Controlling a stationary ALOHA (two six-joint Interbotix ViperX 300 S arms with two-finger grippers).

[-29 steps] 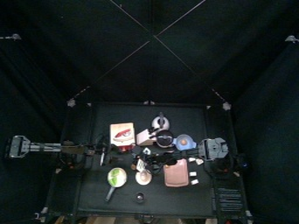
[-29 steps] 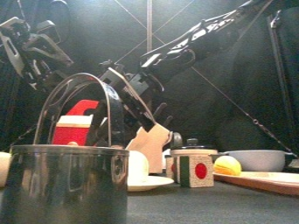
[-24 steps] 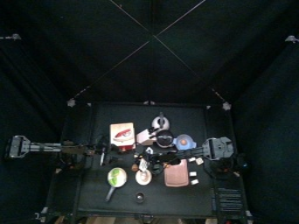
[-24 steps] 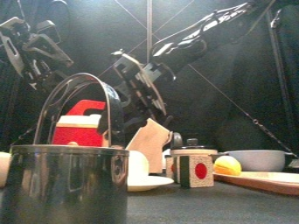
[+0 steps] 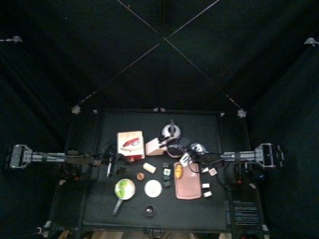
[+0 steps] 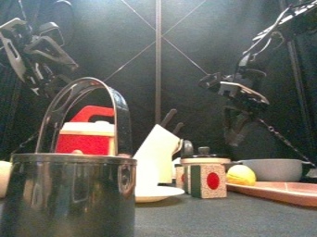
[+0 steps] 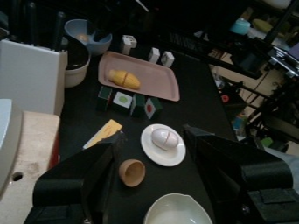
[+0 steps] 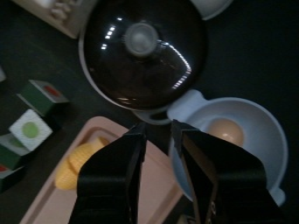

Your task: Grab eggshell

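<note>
The eggshell (image 7: 132, 171) is a small brown open half shell on the black table, next to a white plate (image 7: 149, 150) that holds a whole white egg (image 7: 165, 138). My left gripper (image 7: 170, 188) is open and empty, raised over the table's left side, with the eggshell between and beyond its jaws. My right gripper (image 8: 160, 131) has its jaws a little apart and empty. It hangs low above a black lidded pan (image 8: 146, 52) and a blue bowl (image 8: 260, 131) with an egg in it. In the top view it is on the right (image 5: 210, 168).
A pink tray (image 7: 158, 80) with a yellow fruit (image 7: 126, 79), a cheese wedge (image 7: 103, 132), small boxes (image 7: 138, 104) and a white bowl (image 7: 187, 212) lie around. A steel pot (image 6: 69, 199) stands at the front, a red-white carton (image 6: 84, 134) and a knife block (image 6: 155, 153) further back.
My right arm has pulled back from the table's middle to the right. The left arm has not moved.
</note>
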